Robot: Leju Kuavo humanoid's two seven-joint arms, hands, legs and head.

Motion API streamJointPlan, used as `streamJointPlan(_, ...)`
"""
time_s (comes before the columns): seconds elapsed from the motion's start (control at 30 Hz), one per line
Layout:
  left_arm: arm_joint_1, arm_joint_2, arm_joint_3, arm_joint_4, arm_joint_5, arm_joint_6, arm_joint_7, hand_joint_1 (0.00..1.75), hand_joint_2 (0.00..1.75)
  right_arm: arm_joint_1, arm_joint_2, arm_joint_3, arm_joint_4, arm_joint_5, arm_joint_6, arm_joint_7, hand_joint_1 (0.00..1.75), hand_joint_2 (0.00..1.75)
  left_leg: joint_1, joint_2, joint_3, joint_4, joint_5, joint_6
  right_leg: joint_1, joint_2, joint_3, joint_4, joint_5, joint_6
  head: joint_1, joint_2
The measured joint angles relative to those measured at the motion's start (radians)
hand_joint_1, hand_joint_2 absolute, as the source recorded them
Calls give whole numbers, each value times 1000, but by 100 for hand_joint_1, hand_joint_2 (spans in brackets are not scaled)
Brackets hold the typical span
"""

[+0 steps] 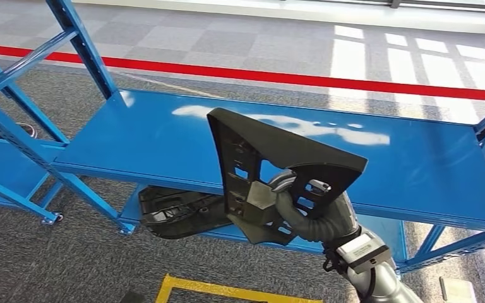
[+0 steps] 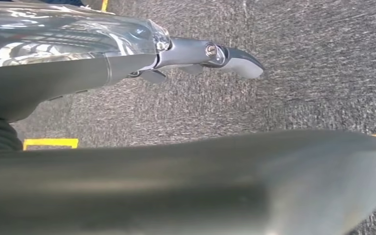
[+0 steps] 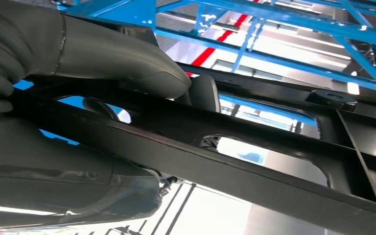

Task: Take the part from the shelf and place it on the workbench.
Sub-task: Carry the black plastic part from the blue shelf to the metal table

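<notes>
While the right hand [image 1: 288, 201] rises from the lower right of the head view, its fingers are wrapped through the ribbed frame of a black part [image 1: 278, 165] and clamped on it. That part, a flat-topped plastic piece with an open lattice underside, sits at the centre of the frame, tilted, lifted clear of the blue shelf [image 1: 417, 158] whose top deck runs across the middle of the picture behind it. A second black part [image 1: 177, 211] lies on the lower deck of the shelf, at lower centre-left, just beside the held one. Grey carpet [image 1: 69, 265] surrounds the shelf, a red line [image 1: 353, 81] crosses the floor near the top, and yellow tape [image 1: 227, 291] marks the floor at the bottom edge.

From the right wrist, the thick grey thumb [image 3: 127, 61] presses on a black bar of the part [image 3: 254, 147].

From the left wrist, the left hand [image 2: 210, 54] hangs over carpet with fingers extended and apart, holding nothing.
</notes>
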Motion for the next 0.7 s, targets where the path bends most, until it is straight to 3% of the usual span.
streamJointPlan(0.07,-1,1,-1,0,-1,-2,0,0,175,-3,0,0,3,0,-1,0,175,175,4,-2,-5,15,-11,-14,-3,0,67,-121,44,8,1,0)
streamJointPlan(0.1,-2,1,-1,0,-3,-3,1,0,175,-4,0,0,4,0,-2,1,175,175,3,-3,-9,23,-16,-21,-3,0,85,-157,51,7,1,0)
streamJointPlan(0.2,-4,2,-2,0,-11,-5,2,0,175,-5,1,0,8,0,-5,2,175,175,-2,-5,-21,37,-23,-29,-3,2,85,-171,36,-13,0,0)
streamJointPlan(0.27,-5,2,-3,0,-14,-6,2,0,175,-7,1,0,8,0,-6,2,175,175,0,-6,-29,56,-42,-37,-5,0,83,-173,33,-26,-1,0)
streamJointPlan(0.33,-7,2,-4,0,-14,-7,3,0,175,-10,2,0,8,0,-8,2,175,175,1,-5,-65,142,-100,-45,-5,-4,80,-174,35,-37,-1,0)
streamJointPlan(0.4,-8,2,-5,0,-15,-8,6,0,175,-12,3,0,8,0,-10,3,175,175,2,-5,-123,274,-161,-49,-2,-8,75,-174,39,-44,-1,0)
streamJointPlan(0.43,-7,2,-6,0,-15,-8,8,0,175,-12,3,0,8,1,-11,4,175,175,2,-5,-142,316,-171,-48,0,-10,73,-174,40,-47,-1,0)
streamJointPlan(0.47,-7,2,-6,0,-15,-8,11,0,175,-12,3,0,9,1,-12,5,175,175,1,-5,-143,321,-160,-44,3,-11,72,-174,42,-49,-1,0)
streamJointPlan(0.5,-6,2,-7,0,-15,-9,13,0,175,-12,3,0,9,2,-13,6,175,175,0,-6,-125,289,-132,-38,6,-11,72,-174,43,-50,-1,0)
streamJointPlan(0.6,-8,3,-11,0,-15,-9,15,0,175,-15,3,0,9,3,-16,8,175,175,-11,-7,-31,97,-41,-10,13,-11,72,-174,49,-49,-1,0)
streamJointPlan(0.63,-9,4,-12,0,-15,-9,16,0,175,-16,3,0,9,3,-17,9,175,175,-16,-7,-15,61,-29,-4,13,-12,71,-175,53,-44,-1,0)
streamJointPlan(0.7,-10,4,-12,0,-15,-9,17,0,175,-19,4,0,9,4,-18,10,175,175,-22,-8,-13,45,-21,-2,10,-12,69,-178,64,-31,-1,0)
